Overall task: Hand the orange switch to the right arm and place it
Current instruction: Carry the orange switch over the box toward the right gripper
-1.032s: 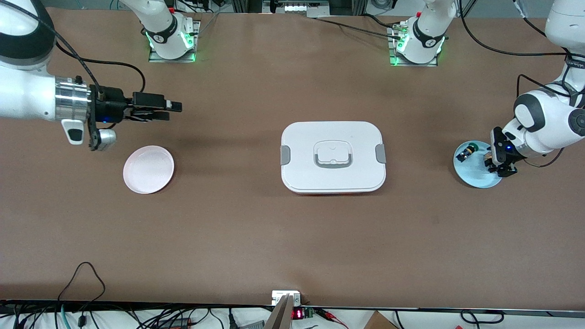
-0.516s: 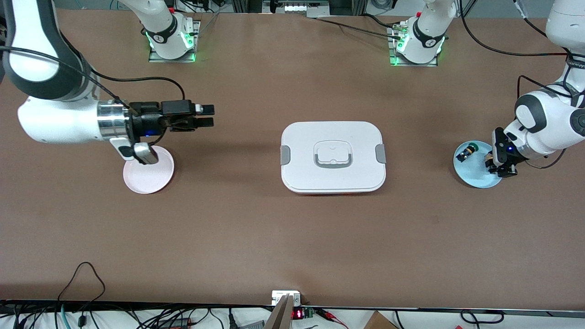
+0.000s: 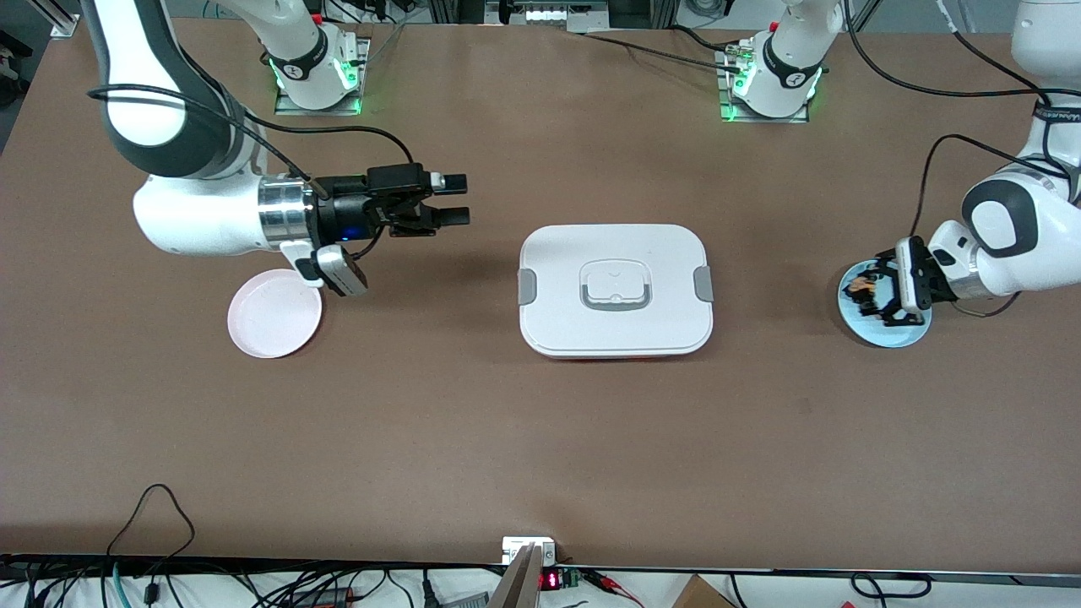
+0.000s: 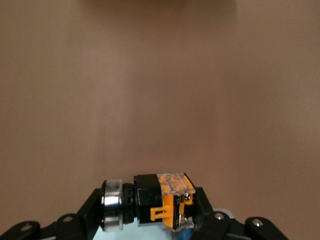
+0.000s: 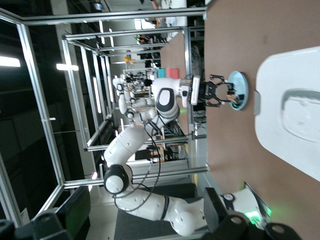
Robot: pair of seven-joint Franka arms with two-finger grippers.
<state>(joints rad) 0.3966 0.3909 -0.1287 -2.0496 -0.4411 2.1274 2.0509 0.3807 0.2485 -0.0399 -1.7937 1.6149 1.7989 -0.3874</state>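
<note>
You've got the orange switch (image 4: 162,202) clamped in the left claw (image 3: 874,291), lying sideways between the fingers, just over the blue plate (image 3: 882,339) at the left arm's end of the counter (image 3: 540,439). Lift straight up first, then carry it toward 9 o'clock over the white lidded box (image 3: 615,290), leaving the body's free end exposed. The right claw (image 3: 456,200) hovers at the box's 9 o'clock, fingers wide open, holding nothing, aimed toward 3 o'clock. Pink plate (image 3: 274,313) is probably the drop spot.

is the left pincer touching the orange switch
Touching. The left wrist view shows the left pincer closed around the orange switch, fingers against its body.
</note>
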